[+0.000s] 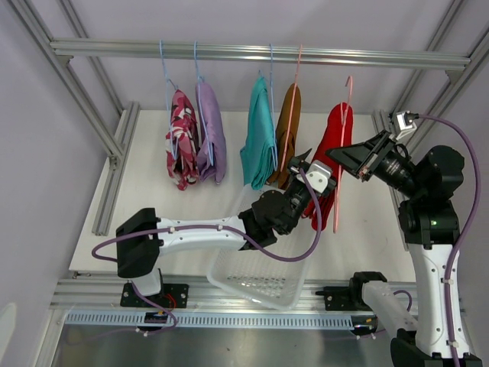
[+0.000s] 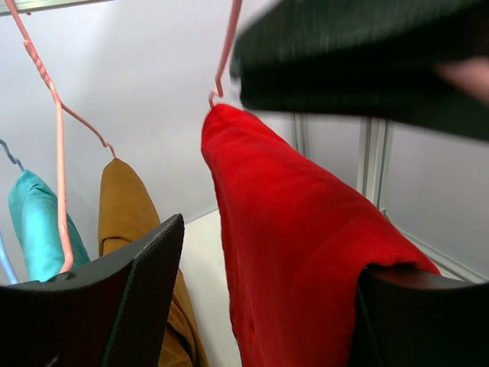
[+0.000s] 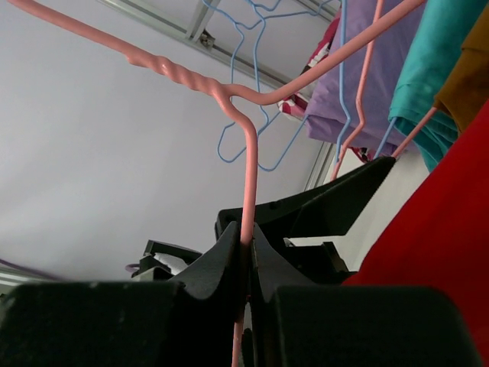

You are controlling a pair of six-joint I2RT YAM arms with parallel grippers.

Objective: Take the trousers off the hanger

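**Q:** Where are the trousers being worked on?

**A:** The red trousers [image 1: 328,126] hang folded over a pink hanger [image 1: 336,218], the rightmost of five garments, its hook off the rail [image 1: 260,52]. To their left hang the rust-brown trousers [image 1: 290,122], the teal trousers [image 1: 260,130], the lilac trousers [image 1: 210,122] and the camouflage trousers [image 1: 182,134].

**Q:** What are the arms doing?

**A:** The right gripper [image 3: 246,256] is pinched closed on the pink hanger's wire, steadying it. The left gripper [image 2: 271,256] has its fingers spread either side of the red cloth. One finger touches the fold and the other stands apart, so nothing is clamped.

**Q:** Which step is this?

**A:** It looks like the grasp before the pull. Next, the left fingers need to close on the cloth and draw it off the hanger while the right gripper holds the wire firm. The clear basket [image 1: 216,281] sits just below, a likely place to drop them.

**Q:** Do the views differ?

**A:** Only the right wrist view shows the wire caught between the fingers. Only the left wrist view shows cloth between the parted fingers. The overhead view alone shows the basket.
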